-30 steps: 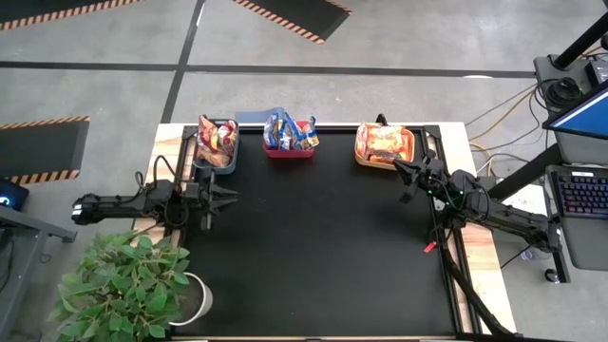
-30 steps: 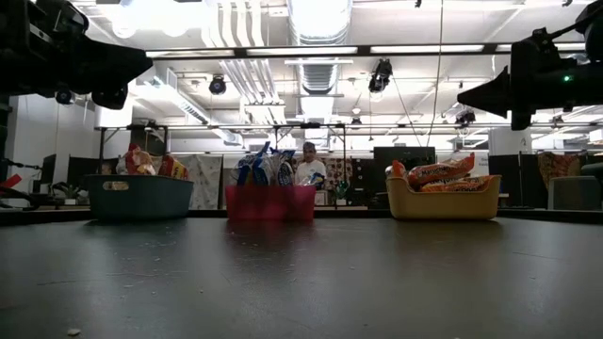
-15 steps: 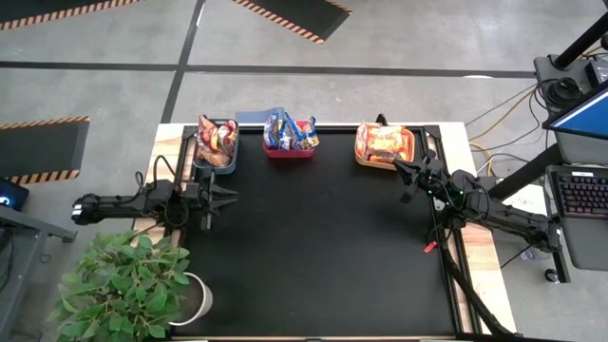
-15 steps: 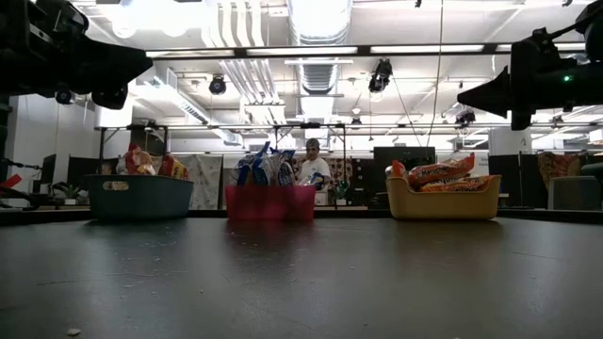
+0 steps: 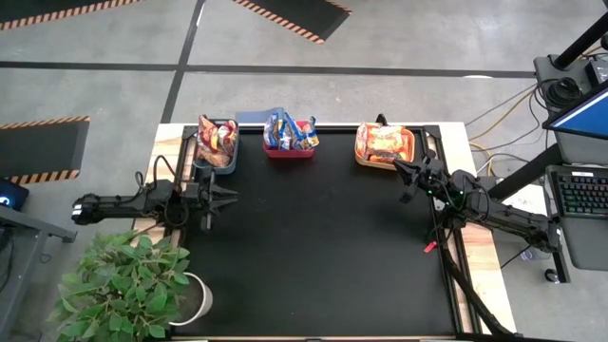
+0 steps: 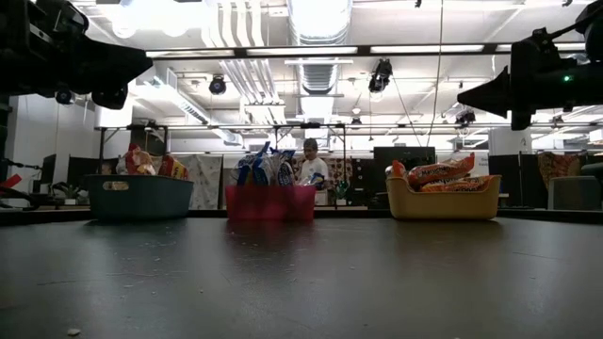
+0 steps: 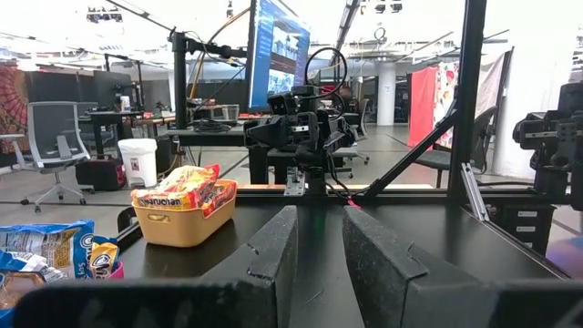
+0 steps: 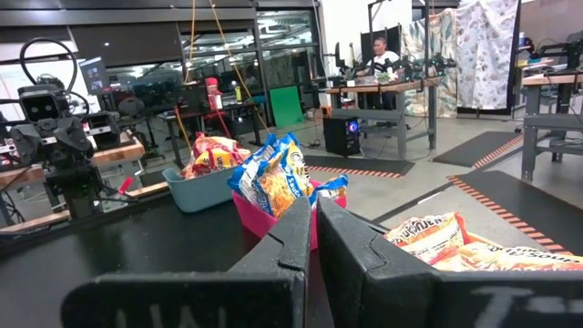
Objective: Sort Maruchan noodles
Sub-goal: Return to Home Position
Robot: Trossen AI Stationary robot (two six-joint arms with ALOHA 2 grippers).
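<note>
Left hand (image 5: 226,196) hovers off the red bin's (image 6: 269,202) left side, back toward the near half of the desk (image 5: 323,256). Its fingers show a narrow gap and nothing between them. Right hand (image 5: 403,180) mirrors it off the red bin's right side, fingers all but closed, also empty. Both look parked, folks!

And the noodles? All binned, none on the bare desk. Blue-and-yellow packets (image 5: 288,131) stand on end in the red bin itself. A red-orange bunch (image 5: 217,138) fills the grey bin (image 6: 138,198) just left of it. Orange packs (image 5: 382,142) lie stacked flat in the yellow bin (image 6: 443,204) to its right. Sorting looks done, by my read.

If one ever needed a re-pick, here's my judgement: these are light, with crinkly film that's slick and gives under the pads, around a brittle dry block that cracks if crushed. Best bet is a gentle pinch across the short width near the middle, where the block backs the wrapper. For the upright ones, take the crimped top seam poking above the red bin's rim.
</note>
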